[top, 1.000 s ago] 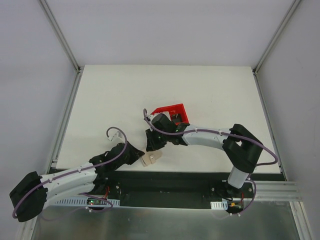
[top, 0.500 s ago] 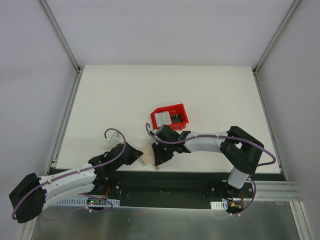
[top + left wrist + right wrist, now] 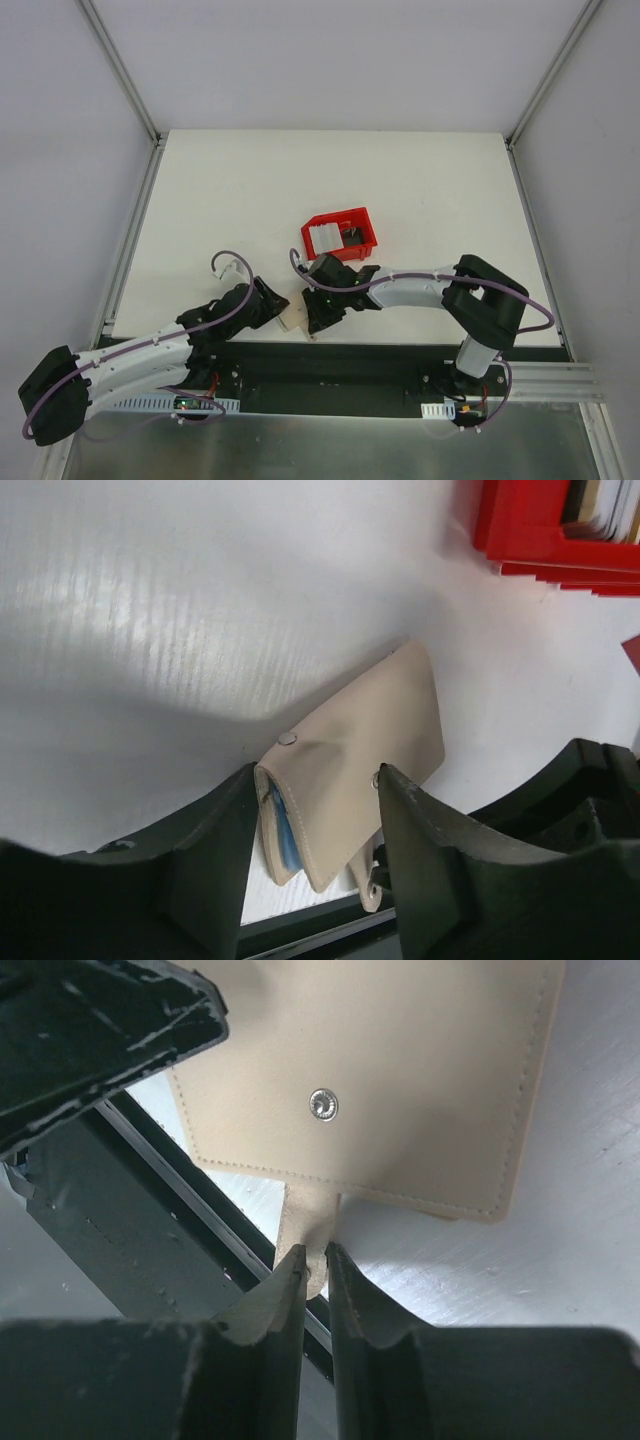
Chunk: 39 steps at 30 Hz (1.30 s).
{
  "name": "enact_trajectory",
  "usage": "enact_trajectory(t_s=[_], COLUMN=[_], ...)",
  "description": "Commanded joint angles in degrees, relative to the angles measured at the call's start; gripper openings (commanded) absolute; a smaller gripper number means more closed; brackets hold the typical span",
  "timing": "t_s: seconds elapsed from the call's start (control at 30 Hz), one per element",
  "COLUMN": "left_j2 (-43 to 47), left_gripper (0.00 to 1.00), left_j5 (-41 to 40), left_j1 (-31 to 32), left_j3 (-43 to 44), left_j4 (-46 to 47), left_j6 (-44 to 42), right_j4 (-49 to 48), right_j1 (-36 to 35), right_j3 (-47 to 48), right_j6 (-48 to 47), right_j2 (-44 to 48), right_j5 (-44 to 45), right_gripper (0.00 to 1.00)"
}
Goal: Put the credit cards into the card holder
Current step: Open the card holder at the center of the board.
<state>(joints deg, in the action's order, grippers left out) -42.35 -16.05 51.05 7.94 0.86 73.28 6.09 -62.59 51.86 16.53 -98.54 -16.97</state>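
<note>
Bench (image 3: 250,190): white, grey walls around it; all the work sits at its near edge.
Card holder (image 3: 350,750): tan and folded, lying at that near edge between both arms, with pale blue lining showing at its open side.
Strap tab (image 3: 305,1215): pinched by the right gripper (image 3: 313,1265), its fingers closed together on it.
Left gripper (image 3: 318,773): fingers on either side of the holder, opening to let it go.
Step, as I judge it: opening the flap. The right arm should keep hold of the tab while the left moves to a new grip, keeping it from sliding off the edge.
Credit cards (image 3: 324,237): in the red bin (image 3: 362,218), farther back.
</note>
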Motion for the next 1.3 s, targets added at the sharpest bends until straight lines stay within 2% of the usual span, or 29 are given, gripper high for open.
enact_trajectory(t_s=[0.0,0.03,0.1,0.2,0.3,0.47,0.57,0.67,0.9,1.1,1.27], left_j2=[-1.1,-1.8,-2.7,-3.9,-4.5,-8.3,-12.8,-16.7,-17.9,-19.5,-24.0], left_gripper=[0.55,0.57,0.68,0.71,0.78,0.87,0.88,0.88,0.86,0.84,0.77], left_j5=[-2.8,-3.1,-3.3,-4.9,-5.7,-3.4,2.3,7.9,17.9,22.2,25.4], left_j1=[0.2,0.4,0.2,0.3,0.2,-1.1,-2.8,-4.6,-8.6,-8.9,-8.9], left_j3=[6.5,7.6,9.4,12.5,14.8,18.6,21.0,22.2,19.3,15.4,15.7], left_j4=[-9.5,-10.5,-12.1,-16.0,-17.0,-16.7,-15.1,-13.9,-9.3,-2.7,0.3], left_j6=[-9.2,-10.9,-14.1,-16.7,-20.2,-29.4,-37.3,-41.4,-41.7,-39.9,-38.0], right_j4=[3.4,3.3,3.3,3.6,3.5,2.4,0.7,-1.4,-3.8,-3.7,-4.6], right_j1=[-0.9,-0.9,-0.9,-0.9,-0.9,-0.9,-0.8,-0.7,0.2,2.7,5.9], right_j3=[0.1,0.0,0.0,0.0,-0.1,-0.7,-1.7,-2.7,-4.2,-5.4,-4.9], right_j6=[1.0,1.3,1.3,1.5,1.9,2.6,3.8,5.9,10.3,11.7,11.3], right_j2=[-0.7,-0.6,-0.7,-0.8,-0.9,-0.8,-0.3,0.0,1.4,2.9,2.1], right_j5=[5.6,6.1,6.4,7.5,7.7,8.2,8.4,8.6,11.2,12.6,11.1], right_gripper=[0.17,0.17,0.17,0.17,0.17,0.17,0.17,0.17,0.18,0.21,0.21])
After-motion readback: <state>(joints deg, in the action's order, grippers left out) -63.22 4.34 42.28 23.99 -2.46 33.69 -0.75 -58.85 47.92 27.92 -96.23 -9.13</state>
